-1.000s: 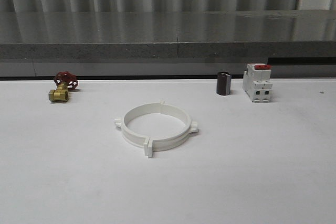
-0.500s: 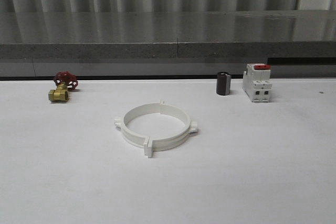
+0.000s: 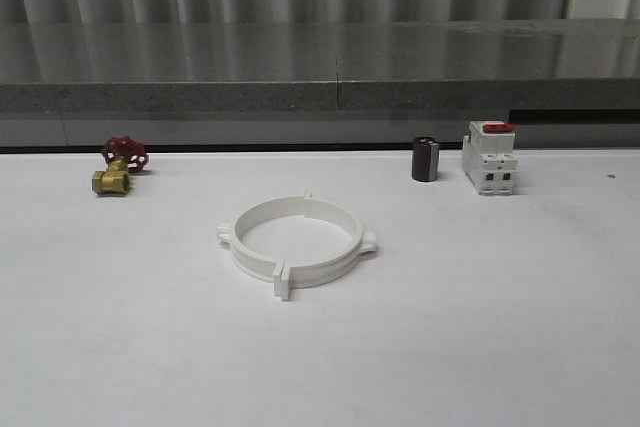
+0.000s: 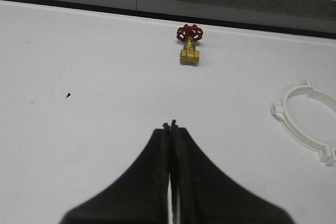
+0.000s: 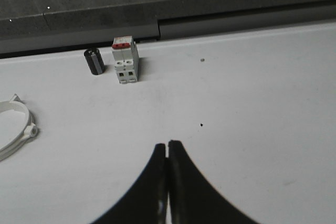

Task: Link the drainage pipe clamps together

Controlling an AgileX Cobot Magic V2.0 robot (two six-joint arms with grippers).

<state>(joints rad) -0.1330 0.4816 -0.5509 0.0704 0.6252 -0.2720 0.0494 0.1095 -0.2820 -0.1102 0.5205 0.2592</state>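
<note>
Front view showed two white plastic semicircular clamp halves [image 3: 297, 243] meeting as a ring; left gripper [image 4: 170, 125] and right gripper [image 5: 167, 143] were closed, empty. A nudge might separate them.

Two white drainage pipe clamps [image 3: 297, 240] joined as one ring, flat on mid-table

The left gripper [image 4: 170, 125] is matte black, its two fingers broad at the base and curving inward to slim tips with small notched ends. The right gripper [image 5: 167, 143] looks the same: smooth black fingers tapering to rounded points, without markings, screws or cables visible.
</note>
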